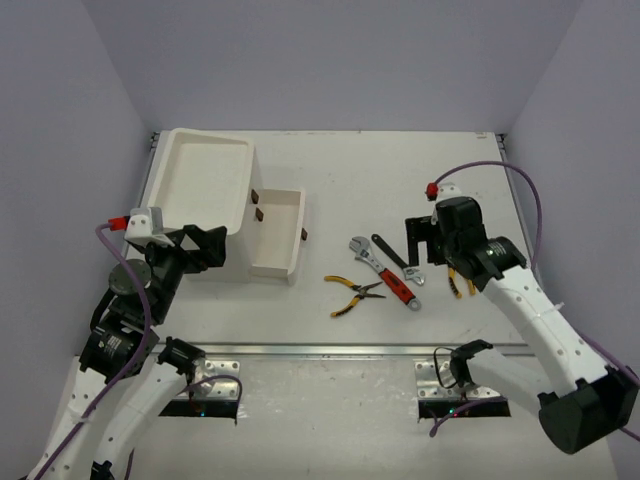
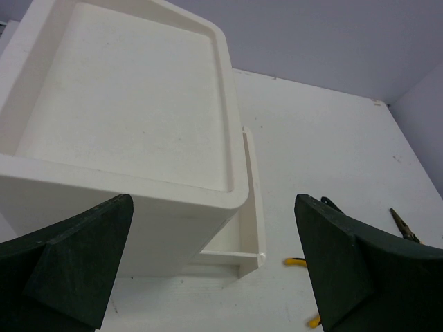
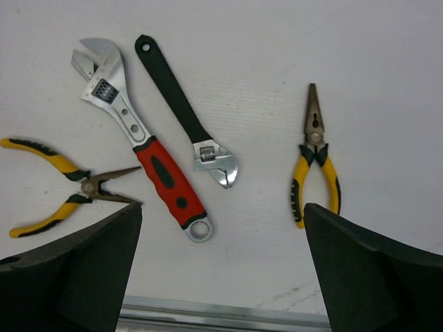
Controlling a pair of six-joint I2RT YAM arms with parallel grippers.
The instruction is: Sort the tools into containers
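The white container [image 1: 205, 185] stands at the back left, with a shallow tray top [image 2: 138, 124] and one drawer [image 1: 280, 232] pulled out to the right. On the table lie a red-handled adjustable wrench [image 3: 149, 159], a black wrench [image 3: 181, 111], yellow-handled pliers [image 3: 62, 190] and yellow needle-nose pliers [image 3: 315, 159]. My right gripper [image 3: 221, 214] hovers open above the table close to these tools, holding nothing. My left gripper [image 2: 213, 200] is open and empty, hanging near the container's front corner beside the open drawer [image 2: 252, 207].
A metal rail [image 3: 221, 315] runs along the table's near edge below the right gripper. Grey walls close in the table on three sides. Both cables loop above the arms. In the top view the tools [image 1: 385, 272] lie between the drawer and the right gripper [image 1: 422, 240].
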